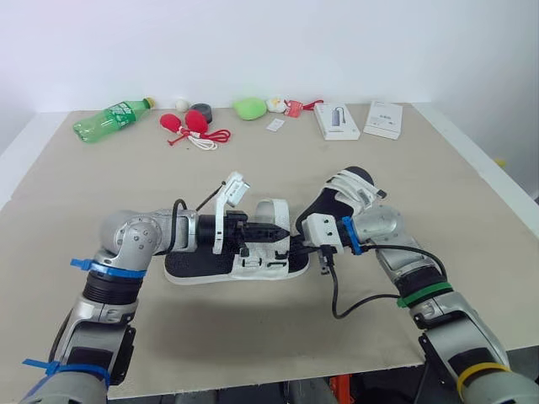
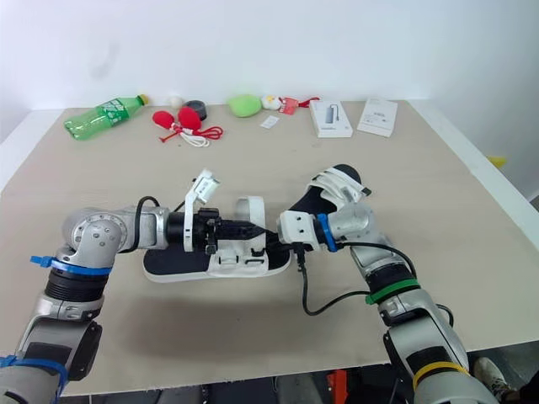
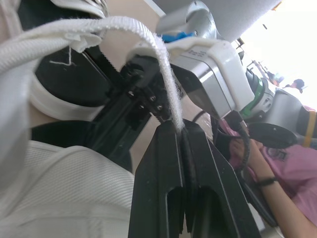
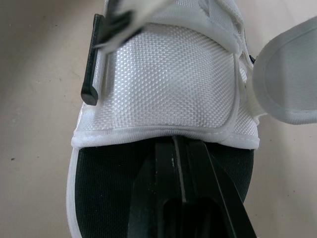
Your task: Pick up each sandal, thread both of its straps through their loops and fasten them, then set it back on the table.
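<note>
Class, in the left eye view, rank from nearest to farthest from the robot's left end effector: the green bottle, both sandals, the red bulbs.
From the left end effector:
1. Flat sandal, right at it, its strap pinched.
2. Second sandal, to the right.
3. Red bulbs, far side, left of centre.
4. Green bottle, far left corner.

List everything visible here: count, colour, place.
Black-soled sandals with white straps: 2, one mid-table, the other just behind on its right.
Green plastic bottle: 1, far left.
Red bulbs on white cord: 2, far edge.
Green rounded lump: 1, far edge.
White flat boxes: 2, far right, second at.
Small white and red trinkets: several, far edge.
Beige table: 1.
Person in pink top: 1, background of left wrist view.
Left gripper: black jaws shut on white strap.
Right gripper: black jaws shut at near sandal's white mesh.
</note>
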### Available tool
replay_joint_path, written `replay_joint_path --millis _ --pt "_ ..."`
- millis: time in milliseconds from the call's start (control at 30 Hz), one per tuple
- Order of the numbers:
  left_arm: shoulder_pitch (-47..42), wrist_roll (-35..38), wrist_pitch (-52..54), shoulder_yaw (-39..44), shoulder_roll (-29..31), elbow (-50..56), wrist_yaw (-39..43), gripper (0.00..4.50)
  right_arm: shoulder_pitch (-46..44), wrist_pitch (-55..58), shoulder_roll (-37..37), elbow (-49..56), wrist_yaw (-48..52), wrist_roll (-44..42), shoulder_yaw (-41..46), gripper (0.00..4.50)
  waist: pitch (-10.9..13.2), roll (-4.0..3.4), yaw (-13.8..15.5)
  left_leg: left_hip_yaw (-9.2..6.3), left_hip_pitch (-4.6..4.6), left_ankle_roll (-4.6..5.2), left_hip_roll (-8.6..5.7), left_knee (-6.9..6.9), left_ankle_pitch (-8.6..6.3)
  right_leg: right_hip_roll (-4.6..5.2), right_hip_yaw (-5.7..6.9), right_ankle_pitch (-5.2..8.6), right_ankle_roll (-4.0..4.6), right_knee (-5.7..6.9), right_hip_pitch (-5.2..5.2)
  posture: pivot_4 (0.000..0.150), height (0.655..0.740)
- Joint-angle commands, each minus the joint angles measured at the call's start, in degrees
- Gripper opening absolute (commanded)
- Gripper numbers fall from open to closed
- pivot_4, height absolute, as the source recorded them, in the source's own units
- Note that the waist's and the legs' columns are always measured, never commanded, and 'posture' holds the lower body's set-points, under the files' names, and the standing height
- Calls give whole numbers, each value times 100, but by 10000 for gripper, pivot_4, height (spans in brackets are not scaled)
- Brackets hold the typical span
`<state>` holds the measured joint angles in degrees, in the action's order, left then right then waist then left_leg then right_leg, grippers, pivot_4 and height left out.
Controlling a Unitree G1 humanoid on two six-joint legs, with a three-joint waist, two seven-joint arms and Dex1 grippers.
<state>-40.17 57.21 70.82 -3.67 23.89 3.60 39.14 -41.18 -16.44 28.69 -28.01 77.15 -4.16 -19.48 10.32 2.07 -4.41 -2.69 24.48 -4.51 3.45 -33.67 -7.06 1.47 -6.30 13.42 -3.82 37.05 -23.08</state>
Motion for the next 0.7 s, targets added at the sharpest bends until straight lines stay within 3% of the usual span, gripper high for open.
replay_joint_path --millis 33,400,700 --pt "-122 -61 193 -98 18 123 39 445 202 132 118 -167 8 315 -145 0 0 0 0 0 0 0 0 0 0 0 0 0 0 0 0 1500 7400" --pt "-382 -298 83 265 -197 -254 -29 445 231 123 95 -125 -16 317 -159 0 0 0 -3 -3 0 0 0 0 0 -1 0 0 0 0 -1 1500 7400" --pt "-84 -532 131 -51 -85 51 192 445 273 131 131 -73 0 315 -159 0 0 0 -4 -2 0 -1 0 4 -1 -1 0 0 0 0 -2 1500 7400"
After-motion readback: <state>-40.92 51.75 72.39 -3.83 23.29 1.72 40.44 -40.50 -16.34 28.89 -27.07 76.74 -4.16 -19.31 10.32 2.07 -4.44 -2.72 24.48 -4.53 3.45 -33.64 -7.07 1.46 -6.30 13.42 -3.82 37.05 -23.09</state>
